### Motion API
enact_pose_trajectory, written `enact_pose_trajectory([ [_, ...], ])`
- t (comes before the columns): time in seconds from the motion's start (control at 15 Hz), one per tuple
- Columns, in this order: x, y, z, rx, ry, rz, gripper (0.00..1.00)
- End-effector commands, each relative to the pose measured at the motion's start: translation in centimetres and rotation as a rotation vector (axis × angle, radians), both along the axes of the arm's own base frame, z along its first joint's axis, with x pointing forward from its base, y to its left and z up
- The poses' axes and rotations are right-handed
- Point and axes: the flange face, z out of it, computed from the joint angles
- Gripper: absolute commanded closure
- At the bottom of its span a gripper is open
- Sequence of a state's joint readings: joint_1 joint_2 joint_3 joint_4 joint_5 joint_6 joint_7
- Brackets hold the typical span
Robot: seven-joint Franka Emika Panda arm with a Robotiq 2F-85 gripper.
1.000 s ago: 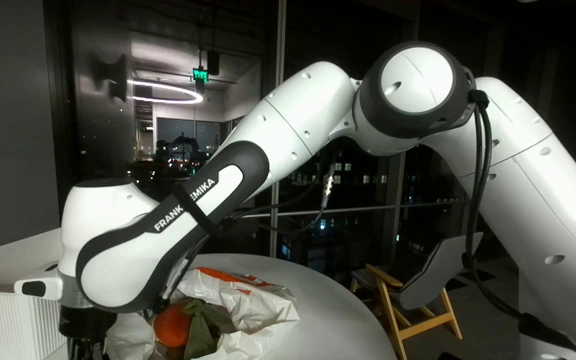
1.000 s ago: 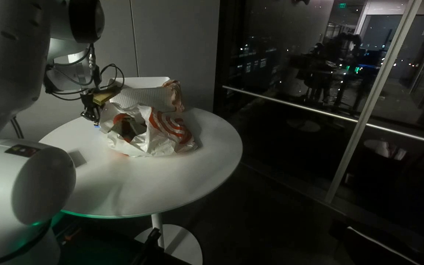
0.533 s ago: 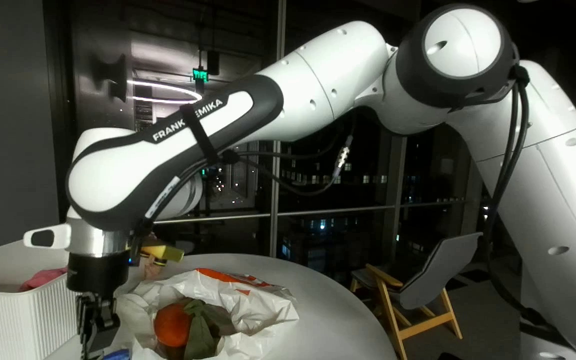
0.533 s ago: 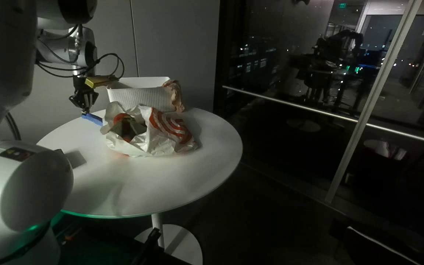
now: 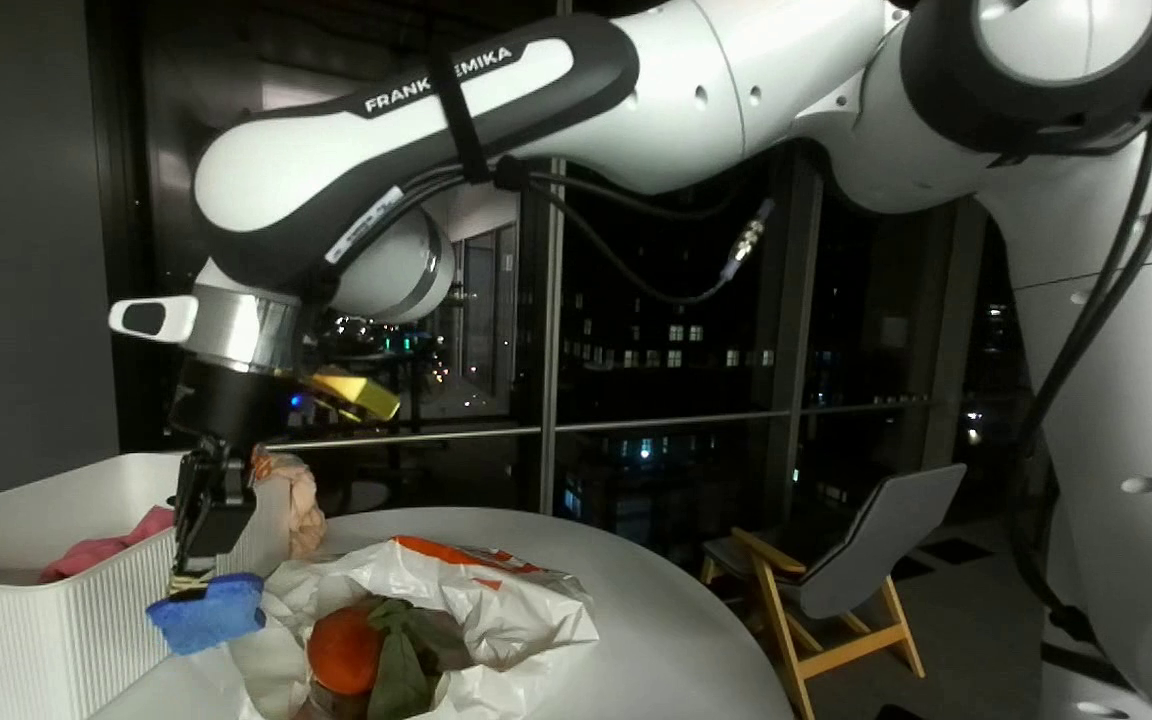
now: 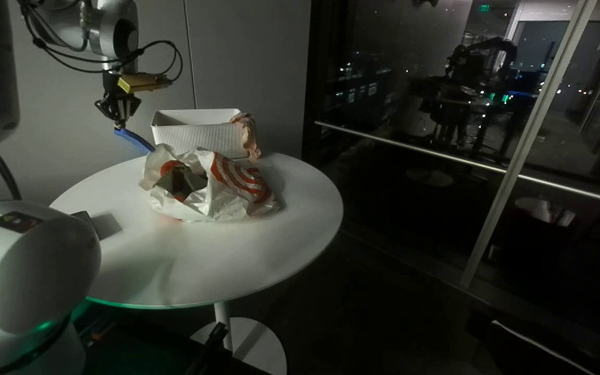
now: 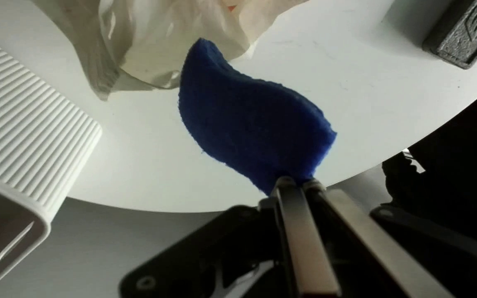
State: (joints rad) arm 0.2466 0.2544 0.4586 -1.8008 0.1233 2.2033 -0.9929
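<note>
five things spread across the wrist view, taken from left to right. at the far left stands a white ribbed bin (image 7: 27, 124); in an exterior view a pink cloth (image 5: 101, 552) lies inside it and a peach-coloured cloth (image 5: 302, 505) drapes over one corner. next comes a crumpled white plastic bag (image 7: 172, 45) on the round white worktop (image 7: 139, 165); an exterior view shows a round orange thing (image 5: 344, 650) inside, with drab green, leaf-like pieces (image 5: 399, 680). then the blue sponge (image 7: 251, 124), curved like a wave, hangs in the air above the worktop, one end grasped by the pincer (image 7: 299, 183), which is clenched tight on it. farthest right lies a grey lettered block (image 7: 466, 35), perhaps a whiteboard eraser.

the hold looks like the weak spot: only a narrow end is pinched, so a jerk or a knock could let the soft sponge swivel or slip free. its loose end points toward the bag, so a low sideways swing might snag it, and a pass too near the bin might brush its rim.

against half a second earlier, the pincer stands higher, and in an exterior view the whole sponge shows, where the earlier frame has only a blue sliver at the lower border. bag and bin look unmoved.
</note>
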Motion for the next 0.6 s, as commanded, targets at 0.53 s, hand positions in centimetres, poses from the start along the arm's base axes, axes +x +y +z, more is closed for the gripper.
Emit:
enact_pose_trajectory([
  [0.53, -0.3, -9.1, 0.2, -0.006, 0.053, -0.212, 0.95],
])
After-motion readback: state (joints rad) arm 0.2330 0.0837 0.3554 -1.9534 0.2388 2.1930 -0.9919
